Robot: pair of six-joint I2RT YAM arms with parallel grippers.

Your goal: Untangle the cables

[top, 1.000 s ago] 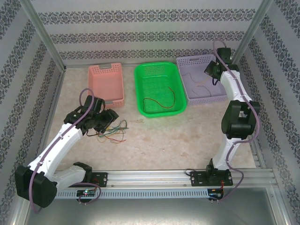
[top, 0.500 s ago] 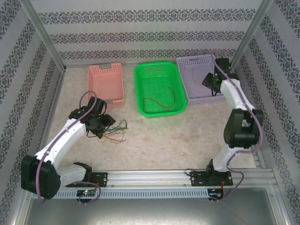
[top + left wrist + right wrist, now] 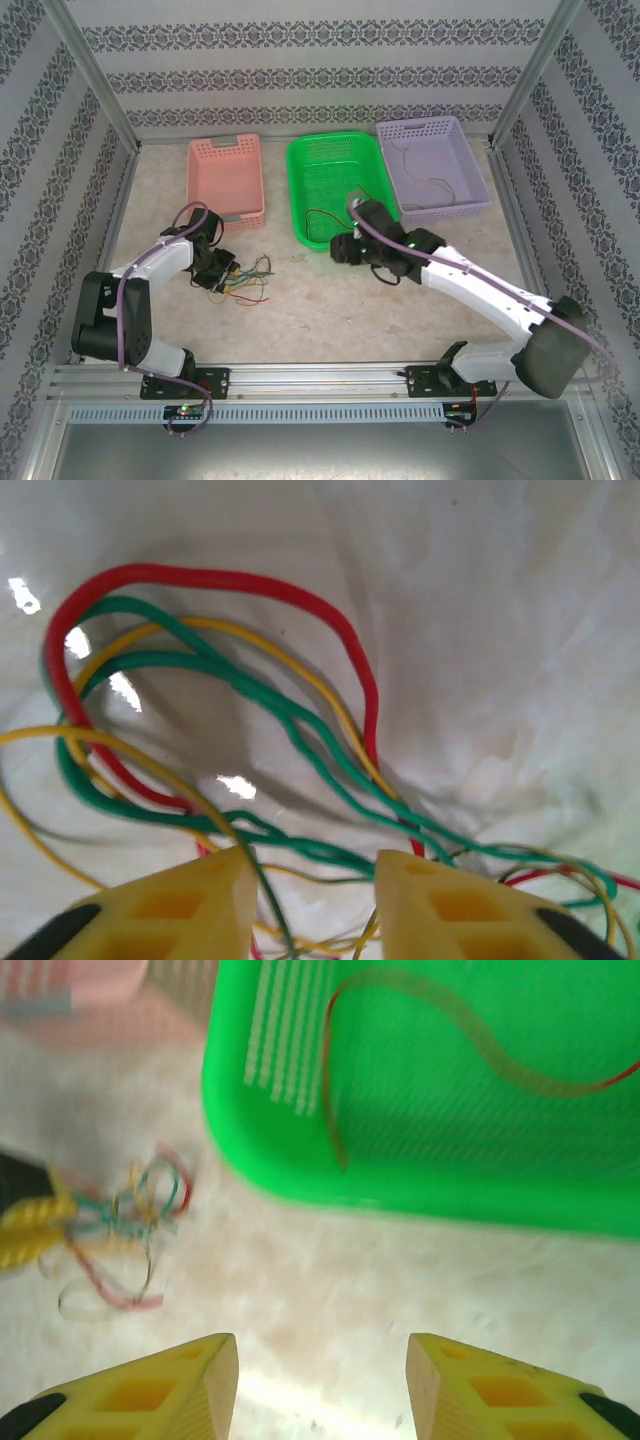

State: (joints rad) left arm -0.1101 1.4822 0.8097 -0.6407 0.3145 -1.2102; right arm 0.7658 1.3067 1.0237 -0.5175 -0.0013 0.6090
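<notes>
Beige marbled tabletop (image 3: 330, 300), patterned walls (image 3: 300, 80); left end effector (image 3: 310, 868) and right end effector (image 3: 322, 1355) agape.

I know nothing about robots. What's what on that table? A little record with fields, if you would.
Tangle: red, green, yellow cables knotted on the table
Green basket: one reddish cable inside
Purple basket: one thin brown cable inside
Pink basket: left of the green one
Left gripper: jaws apart, astride the tangle's strands
Right gripper: jaws open, nothing between, near the green basket
</notes>
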